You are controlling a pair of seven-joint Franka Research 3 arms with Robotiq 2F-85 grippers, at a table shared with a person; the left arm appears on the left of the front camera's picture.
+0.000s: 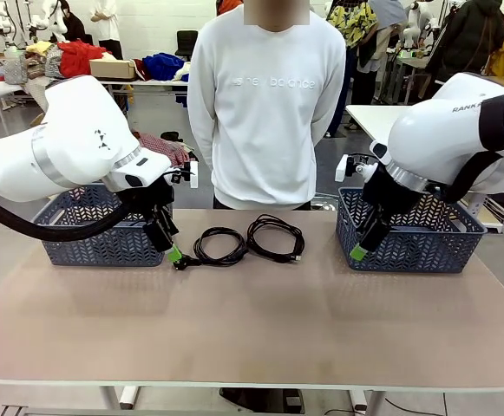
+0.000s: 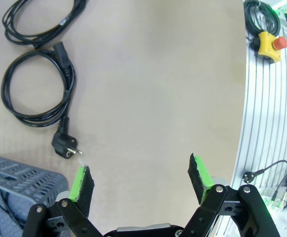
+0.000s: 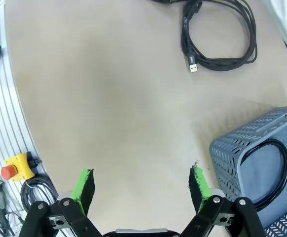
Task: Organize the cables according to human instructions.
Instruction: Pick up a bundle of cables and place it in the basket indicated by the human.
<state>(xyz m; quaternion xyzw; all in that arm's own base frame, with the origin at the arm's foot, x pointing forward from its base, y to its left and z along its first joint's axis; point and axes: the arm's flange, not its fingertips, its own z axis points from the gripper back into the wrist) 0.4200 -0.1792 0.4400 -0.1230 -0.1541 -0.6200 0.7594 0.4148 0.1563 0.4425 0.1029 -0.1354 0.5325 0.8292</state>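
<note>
Two cables lie on the desk (image 1: 252, 329) between the baskets. The left coil (image 1: 219, 246) has its plug (image 2: 64, 147) just beside my left pincer (image 2: 141, 170), and the right coil (image 1: 275, 237) is close by it. My left pincer and right pincer (image 3: 141, 173) both stand wide and empty. A third coil (image 3: 286, 165) sits in the right basket (image 1: 425, 251). The person (image 1: 266, 104) shows no hands, so I risk picking the wrong basket. Pinching a single strand could unwind a coil, and its trailing plug could snag a basket wall.

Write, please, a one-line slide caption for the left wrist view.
Open left gripper above the table, beside the plug of a coiled black cable and a blue basket.
</note>
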